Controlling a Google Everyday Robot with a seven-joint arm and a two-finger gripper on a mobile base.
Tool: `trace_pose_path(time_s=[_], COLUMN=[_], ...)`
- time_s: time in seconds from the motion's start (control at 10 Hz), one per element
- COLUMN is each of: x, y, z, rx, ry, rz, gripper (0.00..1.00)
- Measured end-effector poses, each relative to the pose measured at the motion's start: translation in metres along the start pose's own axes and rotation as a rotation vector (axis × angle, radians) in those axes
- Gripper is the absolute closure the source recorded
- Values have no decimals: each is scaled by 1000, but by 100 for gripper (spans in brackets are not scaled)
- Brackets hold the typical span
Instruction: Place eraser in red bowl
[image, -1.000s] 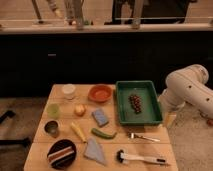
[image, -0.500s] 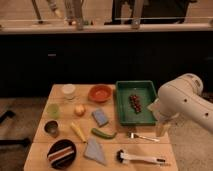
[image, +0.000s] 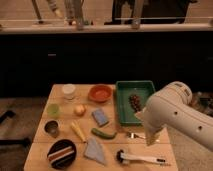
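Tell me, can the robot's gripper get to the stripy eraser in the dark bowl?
Probably yes. The gripper hangs open over the right side of the table; the eraser lies uncovered in the dark bowl at the front left. Only low things lie between.

Bulky cream-white rounded arm (image: 176, 112), pale tool (image: 151, 136) beside green tray (image: 125, 102).
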Motion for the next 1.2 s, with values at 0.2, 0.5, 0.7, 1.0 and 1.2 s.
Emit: trace_pose_path(time_s=[0.2,0.5,0.7,1.0,1.2], x=[-21,-20,-20,-23,-48], y=[0,0,0,2,1], z=[1,1,1,2,1], rx=[6,8,7,2,-3], ry=[-27,-23,-23,-49,-91], rz=[-38,-39,-39,-53,-114], gripper=[20,20,20,20,20])
